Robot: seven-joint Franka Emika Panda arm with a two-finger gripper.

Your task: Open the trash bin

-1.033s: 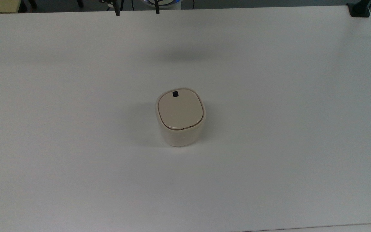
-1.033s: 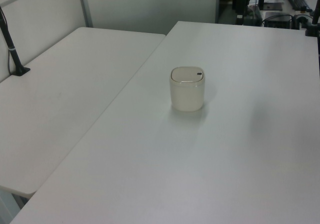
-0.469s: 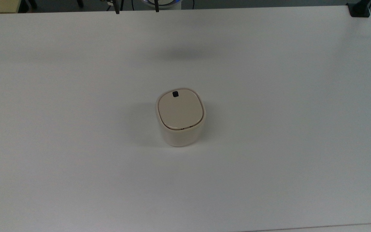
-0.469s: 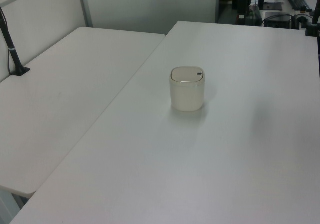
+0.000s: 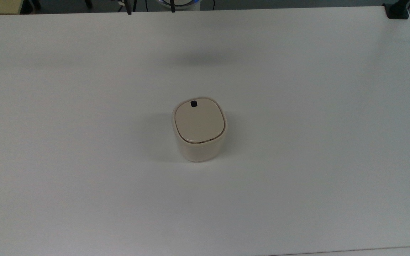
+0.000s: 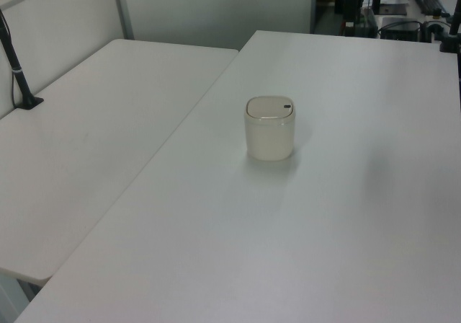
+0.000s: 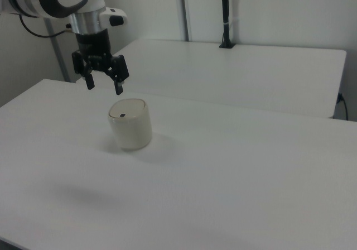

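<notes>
the trash bin (image 5: 199, 129) stands mid-table (image 5: 319, 149), lid shut. the end effector (image 7: 104, 86) hangs high and off to one side of it, fingers apart. we would lower onto the black latch (image 5: 193, 104) squarely, pressing without tipping the bin.

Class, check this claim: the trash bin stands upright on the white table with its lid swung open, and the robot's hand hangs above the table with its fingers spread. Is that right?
One detail is wrong: the lid is shut, lying flat on the trash bin, as the top view shows. The rest holds: the bin stands upright on the white table, and in the right view the hand hangs above the table with its fingers spread.
</notes>
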